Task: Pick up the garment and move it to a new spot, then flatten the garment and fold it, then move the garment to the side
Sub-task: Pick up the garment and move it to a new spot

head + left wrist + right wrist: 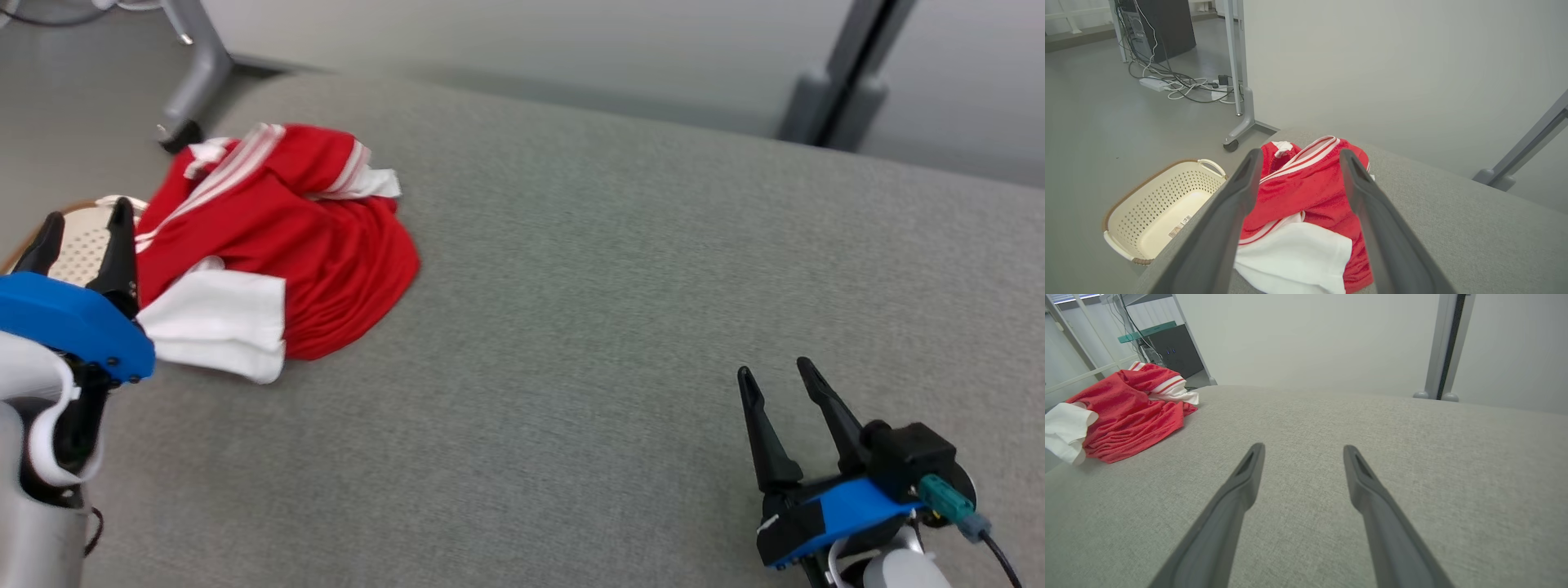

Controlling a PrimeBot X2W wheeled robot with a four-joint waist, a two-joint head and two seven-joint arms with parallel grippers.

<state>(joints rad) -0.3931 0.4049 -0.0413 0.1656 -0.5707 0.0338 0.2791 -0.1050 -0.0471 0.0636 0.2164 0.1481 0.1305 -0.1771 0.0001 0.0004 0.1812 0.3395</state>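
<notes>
the garment (326, 245) lies crumpled at the far left corner of the table (612, 286). the left gripper (87, 211) hovers just beside it, spread wide, holding nothing. the right gripper (774, 367) hangs well apart, also spread and empty.

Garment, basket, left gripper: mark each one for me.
garment (326, 253), head view, red crumpled body.
basket (1180, 192), left wrist view, perforated side wall.
left gripper (87, 209), head view, midway between fingertips.
</notes>
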